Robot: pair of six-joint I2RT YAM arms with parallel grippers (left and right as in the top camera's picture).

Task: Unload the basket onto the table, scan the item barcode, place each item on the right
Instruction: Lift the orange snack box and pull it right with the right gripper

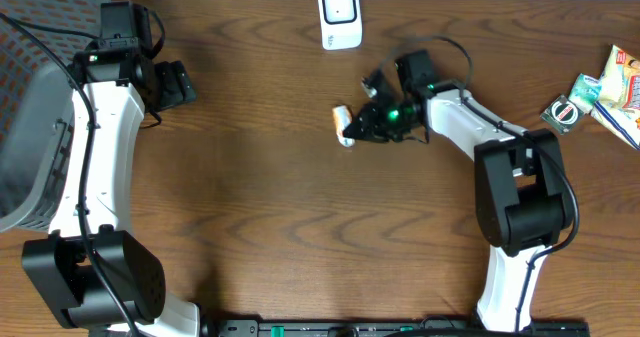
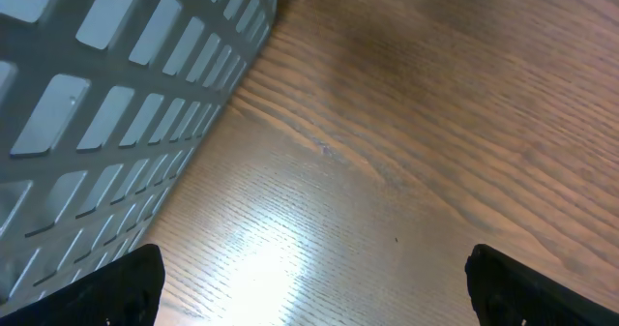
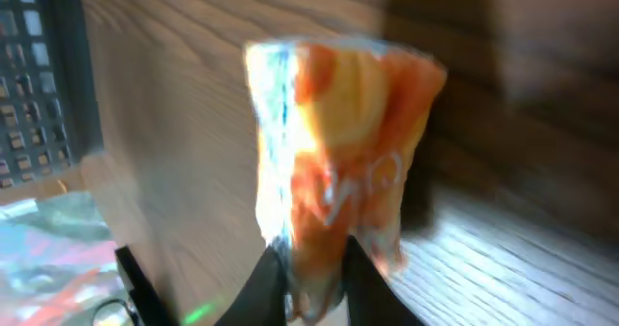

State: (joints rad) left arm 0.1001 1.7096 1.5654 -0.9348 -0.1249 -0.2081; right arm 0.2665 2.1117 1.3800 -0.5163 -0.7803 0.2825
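A small orange and white snack packet point(image 3: 338, 152) is pinched at its lower end between my right gripper's point(image 3: 316, 263) two dark fingers point(image 3: 273, 285). Seen from overhead, the packet point(image 1: 344, 125) pokes out left of the right gripper point(image 1: 360, 123), just above the table's middle. A white barcode scanner point(image 1: 340, 15) stands at the far edge, apart from the packet. My left gripper point(image 1: 182, 82) hangs open at the far left beside the basket. Its fingertips point(image 2: 106, 292) stand wide apart over bare wood, with nothing between them.
A grey slotted basket point(image 1: 30, 127) fills the left edge, and its wall point(image 2: 97, 94) shows close in the left wrist view. Several more packets point(image 1: 615, 87) and a small round item point(image 1: 565, 112) lie at the far right.
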